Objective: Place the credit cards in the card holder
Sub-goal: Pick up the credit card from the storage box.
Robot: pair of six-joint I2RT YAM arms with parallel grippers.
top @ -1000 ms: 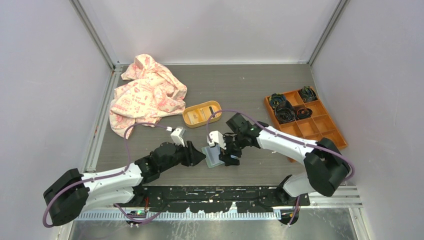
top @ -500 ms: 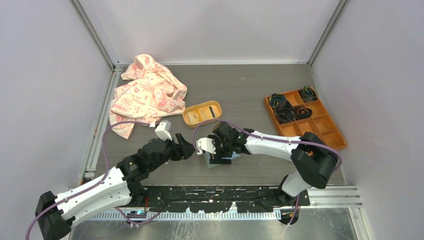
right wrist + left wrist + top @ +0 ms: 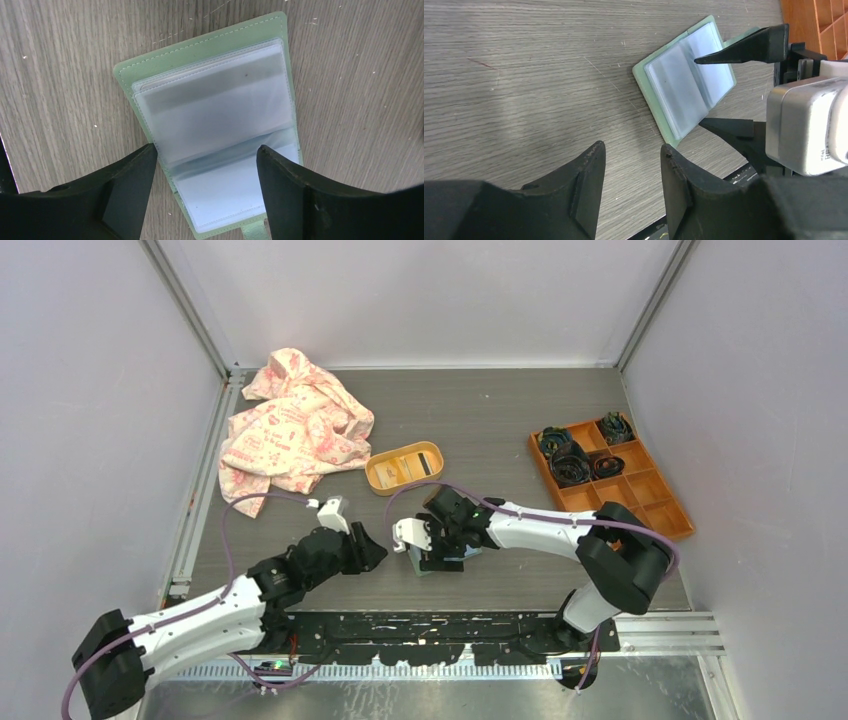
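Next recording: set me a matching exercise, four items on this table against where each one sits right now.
1 card holder
2 pink cloth
3 compartment box
4 oval tray

A far left corner
B right side, dark coils inside
C lying open beneath the right claw
D centre, just beyond the card holder

Pairs: 1-C, 2-A, 3-B, 4-D

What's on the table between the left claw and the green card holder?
Nothing, just bare wooden table. The left wrist view shows that empty stretch running from the left claw up to the card holder.
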